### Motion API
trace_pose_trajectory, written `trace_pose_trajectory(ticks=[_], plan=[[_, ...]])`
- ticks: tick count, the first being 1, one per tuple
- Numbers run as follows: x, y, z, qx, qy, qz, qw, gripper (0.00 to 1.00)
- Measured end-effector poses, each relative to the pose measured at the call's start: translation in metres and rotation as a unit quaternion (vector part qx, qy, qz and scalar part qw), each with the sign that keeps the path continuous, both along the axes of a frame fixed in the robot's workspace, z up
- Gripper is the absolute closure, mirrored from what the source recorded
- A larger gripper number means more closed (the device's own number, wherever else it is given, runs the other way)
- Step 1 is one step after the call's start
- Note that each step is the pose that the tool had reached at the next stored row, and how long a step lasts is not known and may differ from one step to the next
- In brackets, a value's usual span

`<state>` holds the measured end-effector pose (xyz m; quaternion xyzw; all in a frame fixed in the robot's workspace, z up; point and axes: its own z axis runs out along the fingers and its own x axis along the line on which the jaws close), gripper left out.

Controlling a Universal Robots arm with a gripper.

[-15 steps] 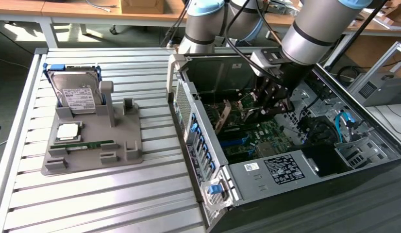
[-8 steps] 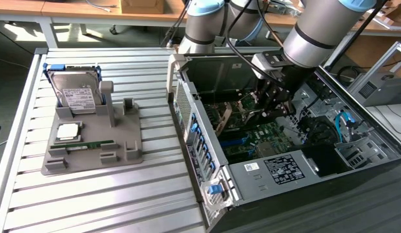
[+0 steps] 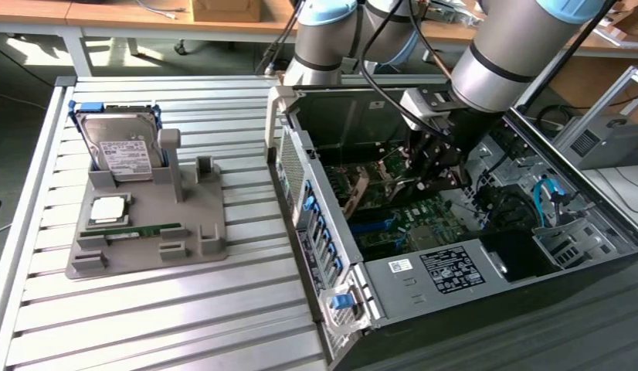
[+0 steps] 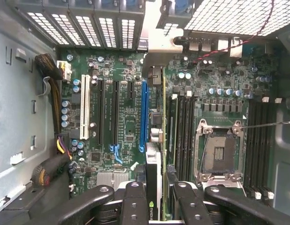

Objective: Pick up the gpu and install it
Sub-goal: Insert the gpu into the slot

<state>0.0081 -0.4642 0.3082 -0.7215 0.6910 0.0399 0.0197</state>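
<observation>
We have the gpu pinched between the gripper's fingers. The jaws are closed to about the card's thickness, one finger on each face. In the wrist view we look straight down the card's thin edge, and its silvery bracket points away toward the case's vented rear wall. The exterior view shows the arm reaching down into the open computer case. The card is inside the case, above the motherboard, and not on the grey holder out on the table, where the hard drive and the green memory stick sit.

We judge the step in hand to be seating the card. It runs parallel to the long blue slot and appears just beside it, between that slot and the black memory slots. Seen edge-on like this, we cannot tell for certain whether the bottom edge sits over the blue slot or a little off toward the memory slots.

To do this well, we want the card upright and not leaning. Its contact edge should line up along the whole length of the blue slot before any downward push. The bracket end should meet the rear opening squarely at the same time, so that neither end goes in first. We keep the grip firm enough that the card cannot pivot between the pads. Pressing down while misaligned risks grinding the card's edge on the slot wall or on nearby capacitors.
</observation>
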Motion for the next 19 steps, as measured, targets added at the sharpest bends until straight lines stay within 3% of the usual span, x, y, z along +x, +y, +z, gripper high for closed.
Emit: trace_pose_trajectory(ticks=[15,19], plan=[[-0.013,-0.0007,-0.0021,-0.0001,0.0,0.0,1.0,0.73],[-0.014,-0.0033,-0.0026,0.0,0.0,0.0,1.0,0.73]])
